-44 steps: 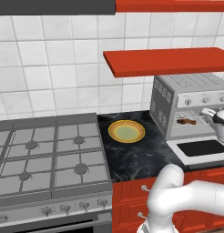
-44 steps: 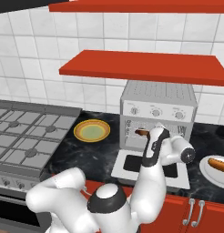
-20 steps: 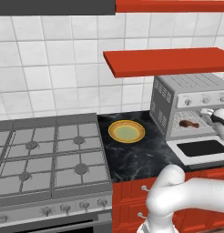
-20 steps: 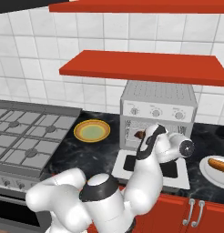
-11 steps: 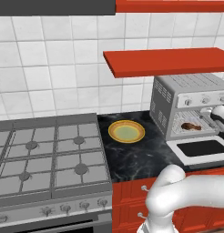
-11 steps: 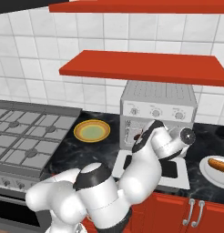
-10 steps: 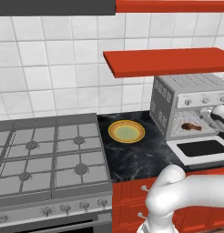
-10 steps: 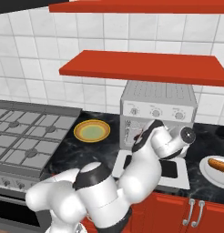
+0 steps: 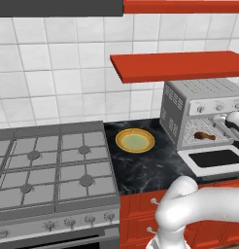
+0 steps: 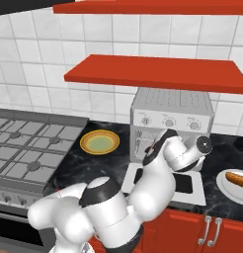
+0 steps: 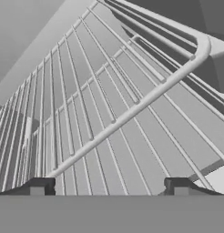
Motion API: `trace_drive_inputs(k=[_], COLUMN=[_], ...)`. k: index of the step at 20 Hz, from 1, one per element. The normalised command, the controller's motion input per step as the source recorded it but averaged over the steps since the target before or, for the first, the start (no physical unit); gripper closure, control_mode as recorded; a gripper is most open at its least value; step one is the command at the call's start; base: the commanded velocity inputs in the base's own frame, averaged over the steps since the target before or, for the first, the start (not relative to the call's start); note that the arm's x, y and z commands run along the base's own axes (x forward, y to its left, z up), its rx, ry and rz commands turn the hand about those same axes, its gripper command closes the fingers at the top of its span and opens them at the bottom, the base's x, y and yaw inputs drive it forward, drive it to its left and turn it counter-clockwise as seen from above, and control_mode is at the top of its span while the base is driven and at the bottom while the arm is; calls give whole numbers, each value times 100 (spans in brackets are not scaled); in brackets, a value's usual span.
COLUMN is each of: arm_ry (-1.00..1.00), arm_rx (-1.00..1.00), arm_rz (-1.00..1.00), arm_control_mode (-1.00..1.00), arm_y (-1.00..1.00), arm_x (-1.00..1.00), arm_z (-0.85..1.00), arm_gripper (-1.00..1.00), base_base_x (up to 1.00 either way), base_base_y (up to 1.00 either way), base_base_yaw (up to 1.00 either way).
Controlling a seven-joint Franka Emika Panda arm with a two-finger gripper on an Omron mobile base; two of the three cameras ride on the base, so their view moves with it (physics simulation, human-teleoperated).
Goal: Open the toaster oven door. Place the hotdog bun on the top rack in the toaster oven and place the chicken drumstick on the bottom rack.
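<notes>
- Here, at far left of the left base view, the gas stove [image 9: 53, 168] sits idle; it plays no part in the job.
- Beside it on the dark counter [image 9: 145, 168], the yellow plate [image 9: 135, 140] lies bare; no drumstick on it.
- Further right, the toaster oven [image 9: 199, 114] stands with the toaster oven door [image 9: 216, 159] folded flat toward the robot; the opening step looks complete.
- Inside the cavity, the chicken drumstick [image 9: 204, 136] rests on a wire shelf; it appears to be the bottom rack [image 9: 199, 138], though the pictures do not make the level certain; if so, that placement is done.
- At the oven mouth, the gripper [image 11: 109, 184] has its dark fingertips [image 11: 38, 186] set wide apart with nothing between them; the hand view looks across bare wire rack bars [image 11: 109, 113].
- In the right base view, the arm [image 10: 168, 158] hides the oven's opening; the top rack cannot be made out there.
- At far right, the hotdog bun [image 10: 238, 178] lies on a white plate [image 10: 227, 187] on the counter, well apart from the oven; fetching it and setting it on the upper shelf is what remains.
</notes>
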Motion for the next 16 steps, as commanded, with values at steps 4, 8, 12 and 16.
trace_drive_inputs(k=[4, 8, 12, 16], arm_ry=[-9, -11, -12, -8], arm_rx=[7, 9, 11, 12], arm_rz=[0, 0, -1, -2], arm_control_mode=[-100, -100, -100, -100], arm_y=[41, 43, 41, 40], arm_x=[34, 57, 63, 75], arm_z=[-14, -7, -2, -9], arm_gripper=[-100, -100, -100, -100], base_base_x=[0, 0, 0, 0], base_base_y=[0, 0, 0, 0], base_base_yaw=[0, 0, 0, 0])
